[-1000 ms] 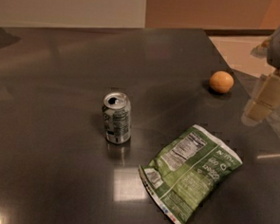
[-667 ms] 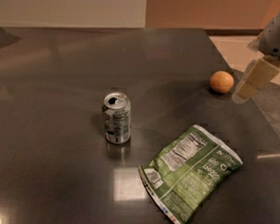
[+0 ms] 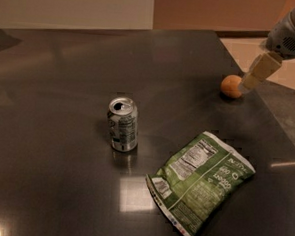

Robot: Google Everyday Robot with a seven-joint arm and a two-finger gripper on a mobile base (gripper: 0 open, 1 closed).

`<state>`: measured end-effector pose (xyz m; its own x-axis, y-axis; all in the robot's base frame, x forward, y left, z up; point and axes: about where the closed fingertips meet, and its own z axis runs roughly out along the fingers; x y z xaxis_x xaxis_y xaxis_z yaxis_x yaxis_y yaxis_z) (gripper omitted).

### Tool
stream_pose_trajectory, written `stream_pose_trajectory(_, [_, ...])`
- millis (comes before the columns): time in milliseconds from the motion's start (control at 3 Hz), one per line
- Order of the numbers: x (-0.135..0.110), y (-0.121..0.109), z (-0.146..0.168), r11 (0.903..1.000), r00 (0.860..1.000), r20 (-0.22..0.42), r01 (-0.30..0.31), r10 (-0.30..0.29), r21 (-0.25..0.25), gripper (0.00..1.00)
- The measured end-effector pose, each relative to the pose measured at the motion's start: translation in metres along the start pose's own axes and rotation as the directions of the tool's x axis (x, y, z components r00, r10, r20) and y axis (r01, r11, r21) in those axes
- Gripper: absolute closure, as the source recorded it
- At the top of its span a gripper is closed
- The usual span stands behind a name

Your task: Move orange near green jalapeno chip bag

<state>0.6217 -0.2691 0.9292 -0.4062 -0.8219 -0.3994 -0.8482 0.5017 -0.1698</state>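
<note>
Three things lie on the dark, glossy bench (image 3: 65, 75), and the task concerns two of them. Largest is the green jalapeno chip bag (image 3: 201, 186), which lies flat and crinkled toward the near edge, right of the middle, with its white nutrition label facing up and one corner pointing at the near edge. Next is a silver soda can (image 3: 122, 124), which stands upright about midway between the far and near edges, left of the bag and apart from it. It plays no part in the job. The tool (image 3: 248, 84) reaches in from above the right edge on a pale arm, and its tip is just beside the orange (image 3: 230, 87), on the fruit's right. The tool is wide open, but I cannot tell whether it has yet touched the fruit. The orange, smallest of all, rests close to the right edge, toward the far right corner and well apart from the bag. By my reading the step in hand is the approach and grasp, with nothing carried yet. The next move calls for the tool to settle squarely around the round, smooth fruit, which may roll toward the edge if nudged. The tool must then lift it and bring it toward the near edge to set down beside the bag.
</note>
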Motion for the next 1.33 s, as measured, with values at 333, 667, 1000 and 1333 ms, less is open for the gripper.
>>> stream_pose_trajectory(333, [0.009,-0.019,0.022,0.9993,0.999,-0.005,-0.036,0.036,-0.011,0.00])
stream_pose_trajectory(667, [0.018,-0.029,0.040,0.9979,0.998,-0.015,-0.059,0.059,-0.025,0.00])
stream_pose_trajectory(1000, [0.021,-0.035,0.054,0.9969,0.998,-0.021,-0.068,0.067,-0.039,0.00])
stream_pose_trajectory(1333, [0.021,-0.037,0.065,0.9961,0.997,-0.028,-0.070,0.068,-0.053,0.00])
